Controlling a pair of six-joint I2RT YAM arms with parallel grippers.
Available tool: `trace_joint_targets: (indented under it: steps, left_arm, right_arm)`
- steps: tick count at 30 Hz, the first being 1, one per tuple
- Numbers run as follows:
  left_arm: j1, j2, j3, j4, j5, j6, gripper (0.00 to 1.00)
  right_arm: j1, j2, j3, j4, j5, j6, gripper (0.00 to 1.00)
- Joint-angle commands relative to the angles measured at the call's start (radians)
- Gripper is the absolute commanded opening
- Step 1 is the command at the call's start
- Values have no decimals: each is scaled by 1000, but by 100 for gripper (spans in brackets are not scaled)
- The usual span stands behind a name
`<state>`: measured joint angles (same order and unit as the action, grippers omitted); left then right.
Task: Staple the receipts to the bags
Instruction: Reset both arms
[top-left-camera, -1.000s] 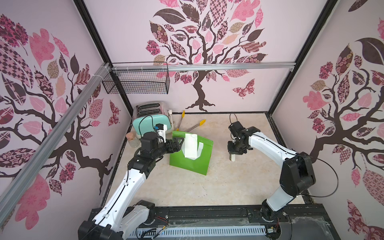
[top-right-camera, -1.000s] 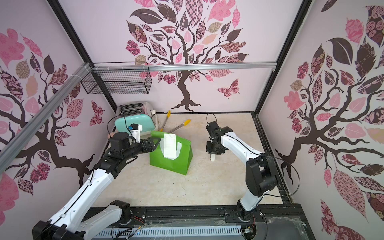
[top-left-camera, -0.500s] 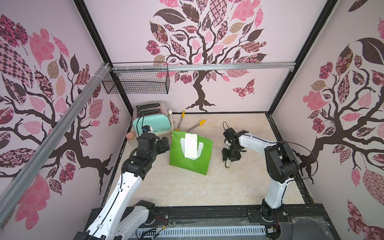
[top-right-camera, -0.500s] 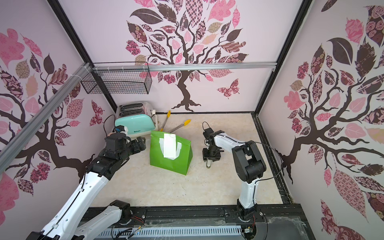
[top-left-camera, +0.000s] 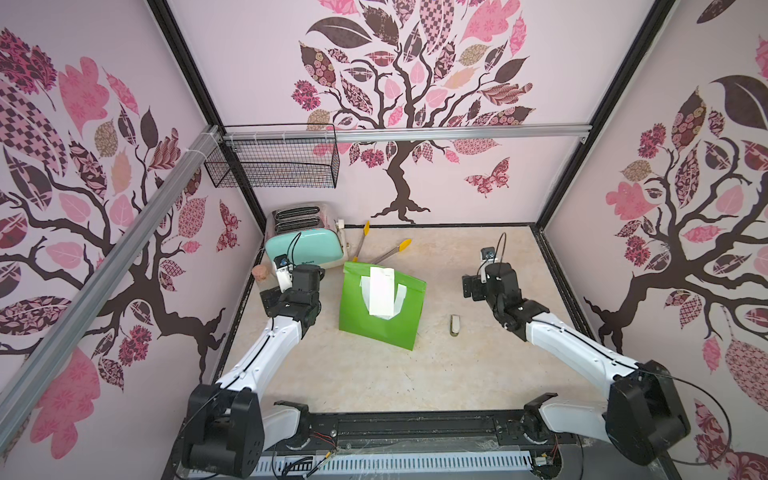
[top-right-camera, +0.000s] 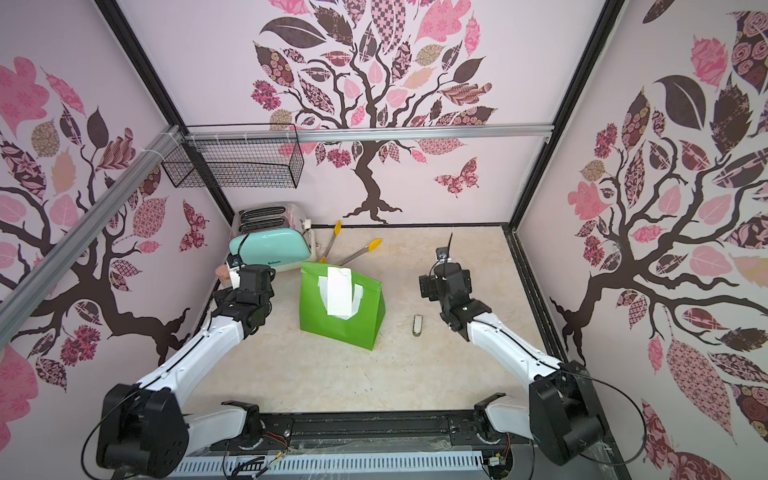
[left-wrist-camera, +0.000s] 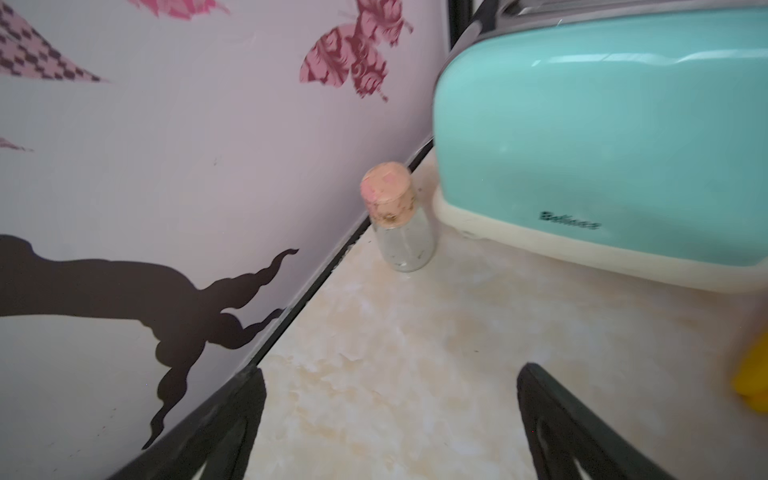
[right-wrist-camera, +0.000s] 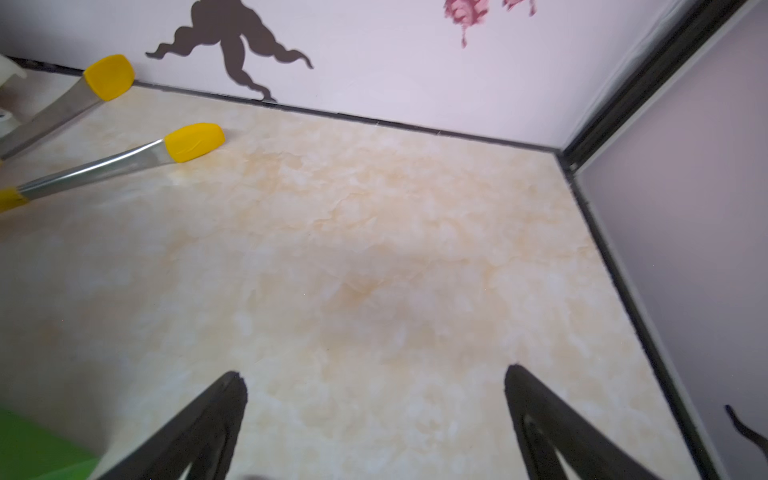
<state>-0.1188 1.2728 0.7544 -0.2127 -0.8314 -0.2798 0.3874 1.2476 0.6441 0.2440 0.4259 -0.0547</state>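
The green bag stands upright mid-table, and its corner shows in the right wrist view. The white receipt rests on the bag's upper part, over the white handles. A small stapler lies alone on the table to the right of the bag. My left gripper is open and empty, left of the bag, facing a jar and the toaster. My right gripper is open and empty, behind and to the right of the stapler.
A mint toaster stands at the back left, with a cork-stoppered glass jar beside it by the wall. Yellow-tipped tongs lie behind the bag. A wire basket hangs on the rail.
My right gripper opened, left the stapler lying on the table and drew back to the right. My left gripper pulled away from the bag's left edge towards the toaster.
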Motion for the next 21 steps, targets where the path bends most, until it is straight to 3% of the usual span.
trace_joint_targets:
  steps: [1,5,7,9,11,13,15,21]
  left_arm:
    - [56,58,-86,239,-1,34,98]
    - [59,94,-214,514,127,116,98]
    - [59,104,-283,666,188,145,98]
    - [62,120,-300,745,269,167,98]
    - [65,135,-350,906,347,172,98]
    - [65,157,-377,983,438,212,98]
    - [65,187,-379,1018,475,228,98]
    - [109,291,-375,1100,587,218,98]
  right_arm:
    - [-35,58,-194,577,123,-176,100]
    - [-149,146,-292,731,51,-76,100]
    - [-204,161,-304,713,-47,21,100]
    - [-238,222,-362,854,-152,32,100]
    - [-242,281,-399,998,-156,25,100]
    - [-269,278,-404,978,-184,57,100]
    - [-296,323,-421,1054,-219,77,100]
    - [-303,333,-394,1017,-239,77,100]
